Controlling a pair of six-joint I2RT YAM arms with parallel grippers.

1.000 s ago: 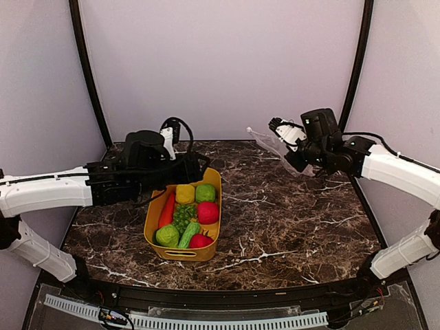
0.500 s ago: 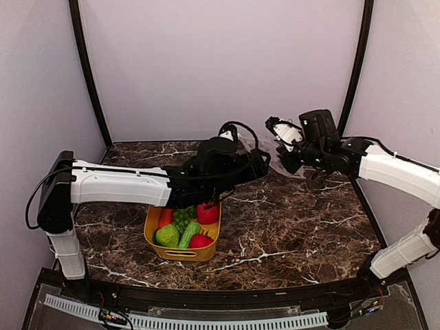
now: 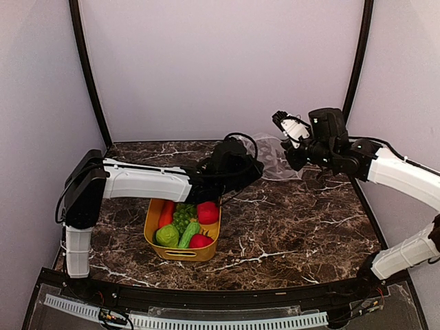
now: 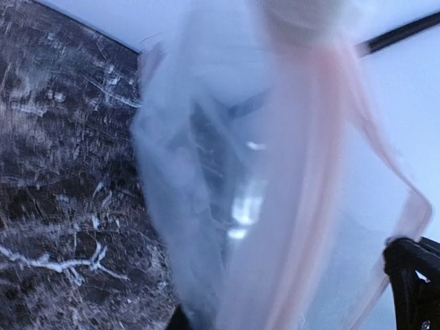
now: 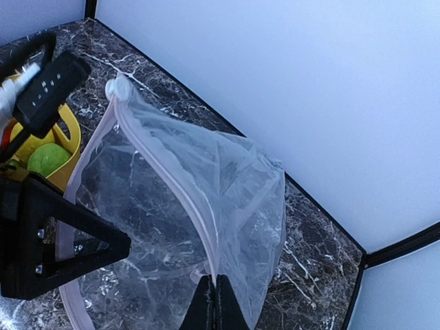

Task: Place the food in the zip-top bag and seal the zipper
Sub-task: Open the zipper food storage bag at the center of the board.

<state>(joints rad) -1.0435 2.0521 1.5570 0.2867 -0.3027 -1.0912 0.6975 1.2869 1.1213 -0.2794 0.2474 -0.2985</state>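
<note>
Table: bag raised over back centre between the 2 arms; tub nearer the front holds the food, left arm crossing above it. Right wrist view alone shows right gripper closed, pinching the zipper, mouth gaping. Left gripper at bag; left wrist view blurred, grip cannot be told.

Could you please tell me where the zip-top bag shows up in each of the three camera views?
Top external: the zip-top bag sits right of centre, toward the back, between the two arms' ends.
Left wrist: the bag fills the middle of the picture, blurred.
Right wrist: the bag spreads across the centre, pinched by the right claw at the bottom edge.
Shared landmark: the marble table, visible in all three.
</note>
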